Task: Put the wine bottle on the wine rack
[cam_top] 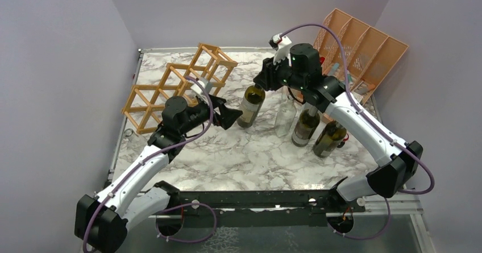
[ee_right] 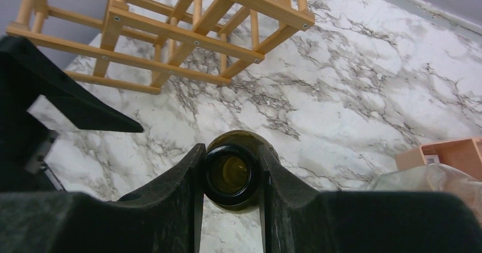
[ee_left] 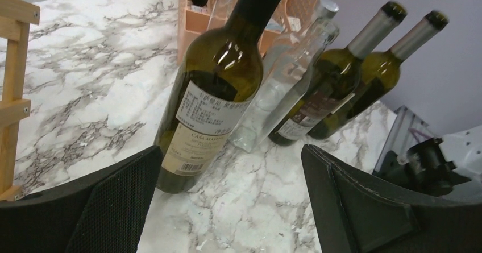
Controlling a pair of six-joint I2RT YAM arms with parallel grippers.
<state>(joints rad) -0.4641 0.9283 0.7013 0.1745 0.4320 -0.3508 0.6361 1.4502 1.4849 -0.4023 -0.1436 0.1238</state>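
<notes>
Wine rack [cam_top: 179, 85] at the table's [cam_top: 239, 156] 10 o'clock, no bottle in it. Left gripper [cam_top: 232, 115] spread wide, empty. Wine bottle [cam_top: 250, 106] at its 3 o'clock, held at a tilt. Right gripper [cam_top: 266, 78] clamped on the neck. Transfer and placement both remain.

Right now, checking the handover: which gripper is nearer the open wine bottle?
Right gripper: its fingers clamp the wine bottle's neck; the left gripper hangs open beside its lower body.
</notes>
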